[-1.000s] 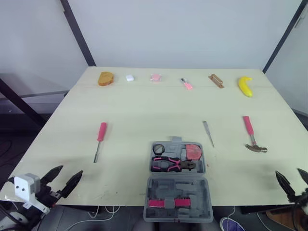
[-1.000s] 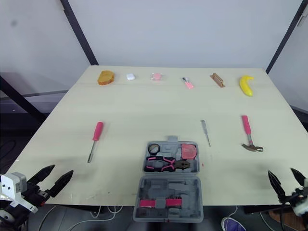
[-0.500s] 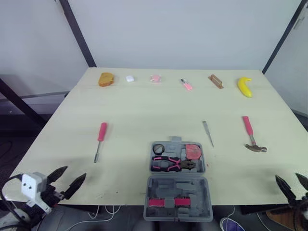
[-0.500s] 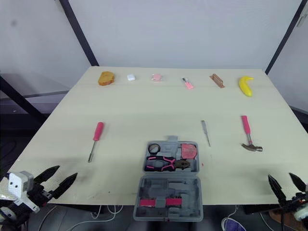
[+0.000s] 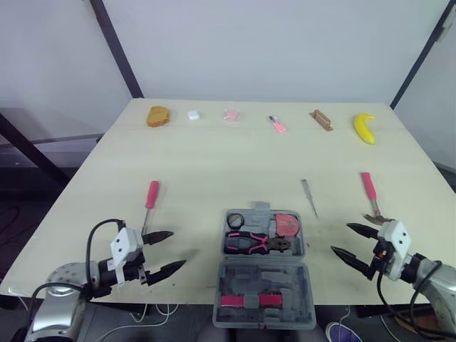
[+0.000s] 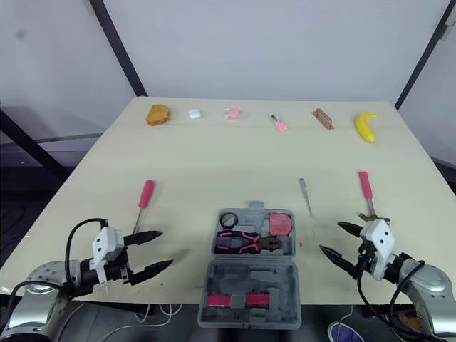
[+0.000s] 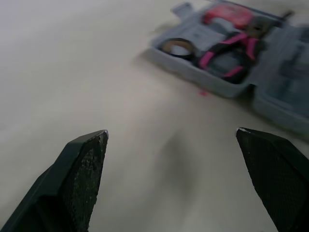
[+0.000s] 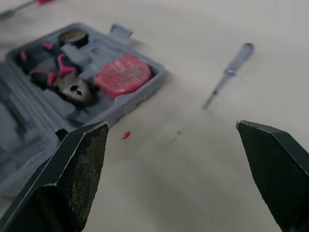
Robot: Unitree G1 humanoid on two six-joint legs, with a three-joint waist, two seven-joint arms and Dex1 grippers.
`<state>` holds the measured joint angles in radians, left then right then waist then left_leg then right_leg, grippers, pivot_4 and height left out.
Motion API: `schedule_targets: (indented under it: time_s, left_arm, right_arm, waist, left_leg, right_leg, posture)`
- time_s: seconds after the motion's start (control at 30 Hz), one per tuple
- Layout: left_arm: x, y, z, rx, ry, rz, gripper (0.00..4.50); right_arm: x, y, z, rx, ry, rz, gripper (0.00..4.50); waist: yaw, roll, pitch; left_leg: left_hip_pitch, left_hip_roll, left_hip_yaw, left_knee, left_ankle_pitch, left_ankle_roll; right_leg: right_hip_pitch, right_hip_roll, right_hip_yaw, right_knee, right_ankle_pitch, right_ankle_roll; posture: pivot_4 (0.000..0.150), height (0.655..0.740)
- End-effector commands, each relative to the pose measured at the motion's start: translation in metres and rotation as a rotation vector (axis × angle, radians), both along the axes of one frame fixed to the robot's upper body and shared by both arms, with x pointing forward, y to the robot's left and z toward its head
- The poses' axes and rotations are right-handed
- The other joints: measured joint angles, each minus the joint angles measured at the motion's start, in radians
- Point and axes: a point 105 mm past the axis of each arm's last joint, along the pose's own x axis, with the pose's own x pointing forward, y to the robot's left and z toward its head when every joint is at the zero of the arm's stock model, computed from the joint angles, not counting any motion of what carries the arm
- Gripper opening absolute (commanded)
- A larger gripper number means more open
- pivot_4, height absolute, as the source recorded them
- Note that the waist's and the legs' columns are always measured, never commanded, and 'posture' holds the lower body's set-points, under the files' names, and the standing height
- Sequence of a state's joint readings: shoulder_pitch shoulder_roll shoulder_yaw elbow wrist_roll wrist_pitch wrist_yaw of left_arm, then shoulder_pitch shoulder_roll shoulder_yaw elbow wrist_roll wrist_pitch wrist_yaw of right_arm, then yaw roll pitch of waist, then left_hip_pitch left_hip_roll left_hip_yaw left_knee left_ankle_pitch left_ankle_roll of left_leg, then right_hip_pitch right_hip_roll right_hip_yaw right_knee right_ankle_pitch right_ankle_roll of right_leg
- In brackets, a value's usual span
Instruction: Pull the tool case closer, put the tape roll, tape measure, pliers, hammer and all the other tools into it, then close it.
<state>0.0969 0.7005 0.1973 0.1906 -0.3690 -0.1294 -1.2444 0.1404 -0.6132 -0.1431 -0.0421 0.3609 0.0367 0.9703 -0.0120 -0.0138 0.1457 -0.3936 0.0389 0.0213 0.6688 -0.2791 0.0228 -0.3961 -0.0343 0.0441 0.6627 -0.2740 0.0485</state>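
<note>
Currently, the tool case (image 5: 285, 283) is seen lying open at the middle of the near edge of the table (image 5: 214, 160), its near half reaching that edge. In the far half, a black tape roll (image 5: 235, 220) is seated in the left corner, a red tape measure (image 5: 286, 224) in the right corner, and pink-handled pliers (image 5: 255, 243) are laid across just in front of both. A pink strip (image 5: 249, 300) is held in the near half.

Bare tabletop is left on either side of the case. The left gripper (image 5: 177, 249) is held low over the table to the left of the case, its fingers spread wide and empty. The right gripper (image 5: 340, 238) is held to the right of the case, likewise spread and holding nothing.

The hammer (image 5: 368, 188) is found just beyond the right gripper, its head partly hidden behind it. A thin grey tool (image 5: 308, 197) is placed between the hammer and the case. A pink-handled screwdriver (image 5: 149, 203) is found beyond the left gripper.

Along the far edge, well apart from the case, are lined up an orange-brown lump (image 5: 157, 116), a small white block (image 5: 192, 115), a small pink object (image 5: 230, 115), a small pink tool (image 5: 277, 125), a brown block (image 5: 320, 120) and a banana (image 5: 364, 128).
</note>
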Motion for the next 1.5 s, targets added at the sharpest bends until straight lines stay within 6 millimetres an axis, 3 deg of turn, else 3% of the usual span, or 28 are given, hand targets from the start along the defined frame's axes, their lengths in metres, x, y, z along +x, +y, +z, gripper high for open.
schedule_targets:
  time_s: [0.03,0.1,0.13,0.17,0.23,0.27,0.33,0.63,1.07,1.5]
  left_arm:
    - [0.0,-0.009,-0.007,0.04,0.008,-0.095,3.74]
    - [0.0,-0.011,-0.018,0.061,0.025,-0.132,2.73]
    - [0.0,-0.012,-0.021,0.073,0.029,-0.143,2.57]
    - [0.001,-0.012,-0.026,0.089,0.035,-0.157,1.87]
    - [0.004,-0.015,-0.035,0.113,0.037,-0.176,1.34]
    - [0.005,-0.018,-0.038,0.11,0.038,-0.182,0.79]
    - [0.007,-0.022,-0.041,0.11,0.038,-0.203,0.07]
    - [0.008,-0.038,-0.048,0.097,0.044,-0.28,0.07]
    - [0.018,-0.07,-0.044,0.073,0.036,-0.361,0.07]
    - [0.021,-0.083,-0.043,0.081,0.047,-0.405,0.07]
  right_arm:
    - [-0.002,0.02,-0.006,-0.075,0.004,0.159,3.66]
    - [-0.004,0.031,-0.01,-0.105,0.017,0.236,2.62]
    - [-0.004,0.034,-0.012,-0.115,0.023,0.26,2.46]
    - [-0.004,0.037,-0.015,-0.127,0.032,0.281,1.72]
    - [-0.006,0.043,-0.021,-0.167,0.055,0.334,1.18]
    - [-0.005,0.047,-0.023,-0.174,0.059,0.35,0.62]
    - [-0.002,0.052,-0.024,-0.183,0.058,0.367,0.0]
    - [-0.001,0.059,-0.033,-0.255,0.071,0.451,0.0]
    - [-0.001,0.072,-0.033,-0.22,0.064,0.462,0.0]
    - [0.001,0.076,-0.031,-0.195,0.064,0.444,0.0]
  waist:
    - [0.0,0.0,0.0]
    - [0.0,0.0,0.0]
    - [0.0,0.0,0.0]
    - [0.0,0.0,0.0]
    - [0.0,0.0,0.0]
    - [0.001,0.0,0.0]
    - [0.001,0.0,0.0]
    - [0.005,0.0,0.0]
    - [0.007,0.0,0.0]
    - [0.003,0.0,0.0]
  left_leg:
    - [0.0,0.0,0.0,0.0,0.0,0.0]
    - [0.0,0.0,-0.001,0.0,0.0,0.0]
    - [0.0,0.0,-0.001,0.0,0.0,0.0]
    - [0.0,0.0,-0.001,0.0,0.0,0.0]
    - [-0.001,0.0,-0.001,0.001,0.0,0.0]
    - [-0.001,0.0,-0.001,0.001,0.0,0.0]
    - [-0.001,-0.001,-0.001,0.001,0.0,0.0]
    - [-0.001,-0.001,-0.001,0.002,0.0,0.0]
    - [-0.001,-0.001,-0.002,0.002,0.0,0.0]
    - [-0.001,-0.001,-0.002,0.002,0.0,0.0]
  right_leg:
    - [0.0,0.0,0.0,0.0,0.0,0.0]
    - [0.0,0.001,0.0,0.001,0.0,0.0]
    - [0.0,0.002,0.0,0.001,0.0,0.0]
    - [0.0,0.002,0.0,0.001,0.0,0.0]
    - [0.0,0.002,0.0,0.001,0.0,0.0]
    - [0.0,0.001,0.0,0.001,0.0,0.0]
    - [0.0,0.001,-0.001,0.001,0.0,0.0]
    - [0.0,0.001,-0.001,0.002,0.0,0.0]
    - [0.0,0.001,-0.001,0.002,0.0,0.0]
    - [0.0,0.001,-0.001,0.003,0.0,0.0]
  posture:
    - [0.15,0.74]
    - [0.15,0.74]
    - [0.15,0.74]
    - [0.15,0.74]
    - [0.15,0.74]
    - [0.15,0.74]
    - [0.15,0.74]
    - [0.15,0.74]
    - [0.15,0.74]
    - [0.15,0.74]
